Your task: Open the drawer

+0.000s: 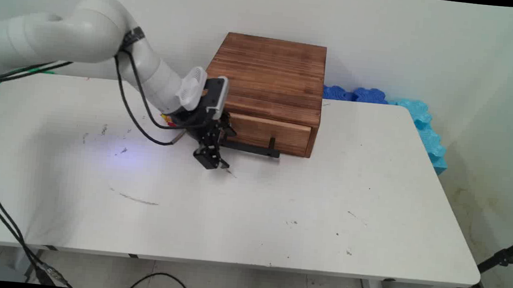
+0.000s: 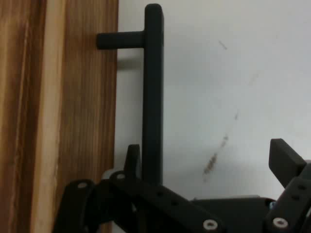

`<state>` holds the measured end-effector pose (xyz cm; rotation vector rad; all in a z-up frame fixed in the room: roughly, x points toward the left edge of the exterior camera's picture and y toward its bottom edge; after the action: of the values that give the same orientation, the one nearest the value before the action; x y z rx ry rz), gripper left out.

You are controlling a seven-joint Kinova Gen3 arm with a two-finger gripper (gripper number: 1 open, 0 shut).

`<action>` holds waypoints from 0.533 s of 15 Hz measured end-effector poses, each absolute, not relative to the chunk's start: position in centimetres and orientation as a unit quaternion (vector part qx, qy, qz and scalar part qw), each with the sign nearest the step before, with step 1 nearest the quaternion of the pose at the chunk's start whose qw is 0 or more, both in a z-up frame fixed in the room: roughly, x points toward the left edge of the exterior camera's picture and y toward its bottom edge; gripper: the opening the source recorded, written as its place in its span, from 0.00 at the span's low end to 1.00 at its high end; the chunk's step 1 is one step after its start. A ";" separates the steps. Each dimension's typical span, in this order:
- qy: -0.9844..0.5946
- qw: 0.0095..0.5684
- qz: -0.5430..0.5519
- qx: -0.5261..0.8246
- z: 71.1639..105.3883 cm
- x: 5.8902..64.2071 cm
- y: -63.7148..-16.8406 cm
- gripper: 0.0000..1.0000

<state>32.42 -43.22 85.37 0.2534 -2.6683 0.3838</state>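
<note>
**Gripper at drawer handle, fingers spread**

White desk (image 1: 277, 220): scuffed, with dark smudges on the near and left areas. Black two-finger gripper (image 1: 213, 152) sits low over the desk, just in front of the left end of the long black bar handle (image 1: 251, 149). Hand view: fingers released and set wide; one finger (image 2: 132, 158) lies between handle (image 2: 152, 97) and drawer front, the other (image 2: 286, 162) well out on the far side. Bar lies between them, not clamped. Handle is fixed to the light wooden drawer front (image 1: 269, 133) of a dark brown slatted wooden box (image 1: 269, 78) at the desk's far edge. Drawer looks closed. Blue foam pieces (image 1: 399, 105) lie behind, along the wall.
</note>
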 end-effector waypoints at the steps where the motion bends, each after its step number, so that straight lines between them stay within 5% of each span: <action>1: -0.963 0.213 0.141 0.090 85.0 32.1 -43.4 1.00; 8: -0.964 0.200 0.154 0.080 83.0 30.6 -44.3 1.00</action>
<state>30.63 -44.30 83.00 0.2248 -2.6960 0.4293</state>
